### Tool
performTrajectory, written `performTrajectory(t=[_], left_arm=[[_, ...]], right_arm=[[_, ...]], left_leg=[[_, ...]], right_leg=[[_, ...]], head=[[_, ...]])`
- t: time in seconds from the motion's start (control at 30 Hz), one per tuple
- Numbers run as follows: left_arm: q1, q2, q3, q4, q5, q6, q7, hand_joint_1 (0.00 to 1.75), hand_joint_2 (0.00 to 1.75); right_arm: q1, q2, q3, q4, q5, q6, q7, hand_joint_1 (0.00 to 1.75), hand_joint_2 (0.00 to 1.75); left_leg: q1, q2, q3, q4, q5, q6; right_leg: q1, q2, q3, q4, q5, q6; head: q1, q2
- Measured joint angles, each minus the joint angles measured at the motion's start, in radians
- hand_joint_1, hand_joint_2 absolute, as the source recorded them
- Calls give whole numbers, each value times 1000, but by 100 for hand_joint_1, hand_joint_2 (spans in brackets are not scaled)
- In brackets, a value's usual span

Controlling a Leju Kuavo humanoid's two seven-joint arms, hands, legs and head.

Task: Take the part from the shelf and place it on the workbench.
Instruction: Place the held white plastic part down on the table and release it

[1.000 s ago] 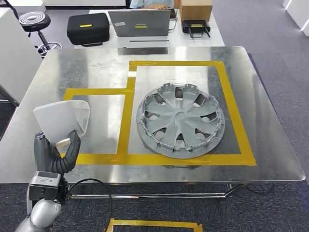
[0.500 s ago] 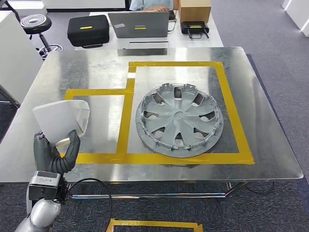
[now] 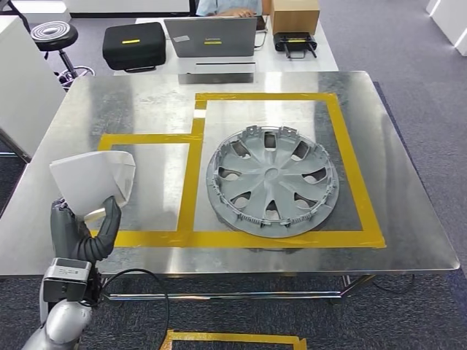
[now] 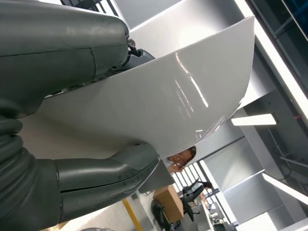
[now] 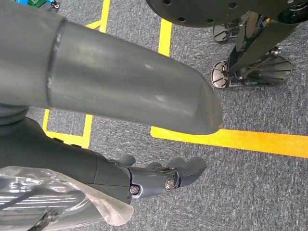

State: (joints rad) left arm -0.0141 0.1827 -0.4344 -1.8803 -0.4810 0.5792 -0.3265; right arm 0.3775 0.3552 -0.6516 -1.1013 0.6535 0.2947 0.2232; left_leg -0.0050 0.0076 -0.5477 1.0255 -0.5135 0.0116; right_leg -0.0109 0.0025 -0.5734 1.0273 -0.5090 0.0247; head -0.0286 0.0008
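Note:
My left hand [image 3: 82, 233] grips the part [image 3: 90, 182], a glossy white curved panel, from below at the front left corner of the steel workbench [image 3: 149, 109]. The panel hangs just above the left yellow-taped rectangle [image 3: 154, 186]. Close up, the panel [image 4: 156, 101] sits between the thumb and the fingers [image 4: 109, 173] of that hand. A silver wheel cover [image 3: 272, 181] lies in the larger taped rectangle to the right. My right hand [image 5: 160, 178] hangs over grey carpet with its fingers stretched out and nothing in them.
Behind the workbench a table carries a laptop [image 3: 211, 36], a black case [image 3: 133, 44] and a cardboard box [image 3: 295, 14], with a person [image 3: 225, 7] seated there. A stool [image 3: 52, 33] and a white panel [image 3: 22, 87] stand at the left. Yellow tape [image 3: 231, 339] marks the floor.
The view sways slightly. My left hand and the white panel keep the same place over the bench's front left corner.

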Motion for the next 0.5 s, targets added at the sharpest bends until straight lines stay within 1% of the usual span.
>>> performTrajectory(t=[0.5], left_arm=[[0, 0, 0, 0, 0, 0, 0, 175, 175]], right_arm=[[0, 0, 0, 0, 0, 0, 0, 0, 0]], left_leg=[[0, 0, 0, 0, 0, 0]], right_leg=[[0, 0, 0, 0, 0, 0]], head=[[0, 0]])
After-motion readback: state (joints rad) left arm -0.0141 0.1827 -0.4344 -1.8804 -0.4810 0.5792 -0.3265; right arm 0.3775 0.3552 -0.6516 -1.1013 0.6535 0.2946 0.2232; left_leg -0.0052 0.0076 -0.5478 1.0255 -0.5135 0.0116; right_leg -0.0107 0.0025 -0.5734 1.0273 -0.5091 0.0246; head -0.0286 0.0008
